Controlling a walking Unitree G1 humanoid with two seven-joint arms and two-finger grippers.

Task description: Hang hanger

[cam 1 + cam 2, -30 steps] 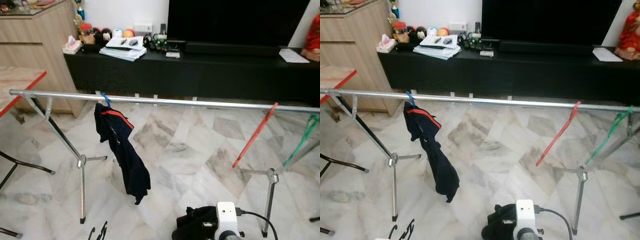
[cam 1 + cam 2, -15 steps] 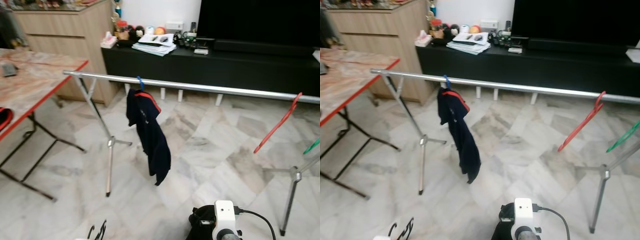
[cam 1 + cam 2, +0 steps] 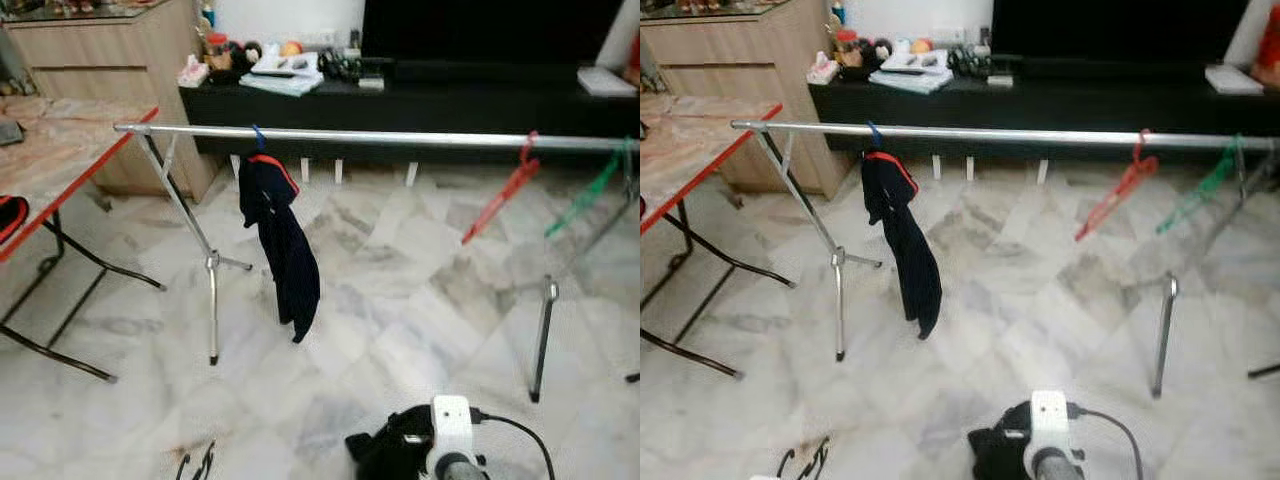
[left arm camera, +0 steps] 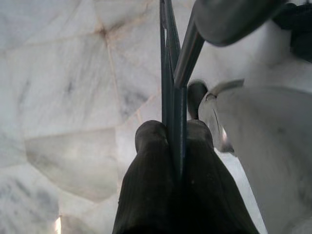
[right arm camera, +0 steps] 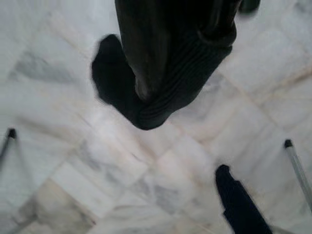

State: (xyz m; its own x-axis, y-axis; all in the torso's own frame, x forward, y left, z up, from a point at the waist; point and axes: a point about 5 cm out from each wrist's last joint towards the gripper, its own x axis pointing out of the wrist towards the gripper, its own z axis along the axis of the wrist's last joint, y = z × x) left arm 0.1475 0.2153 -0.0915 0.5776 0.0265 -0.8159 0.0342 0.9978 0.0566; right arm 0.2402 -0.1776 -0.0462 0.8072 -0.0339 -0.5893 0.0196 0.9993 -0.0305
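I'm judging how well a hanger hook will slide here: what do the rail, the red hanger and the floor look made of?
Rail: likely polished metal tube, silvery with bright glints. Red hanger: probably moulded plastic, thin and uniformly coloured, though blurred. Floor: looks like glossy marble tile, grey-veined with visible joints.

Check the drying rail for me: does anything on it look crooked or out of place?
The dark garment droops lopsidedly from its blue hanger, bunched to one side. The red hanger and green hanger hang tilted on the rail. The left gripper is shut on a thin hanger.
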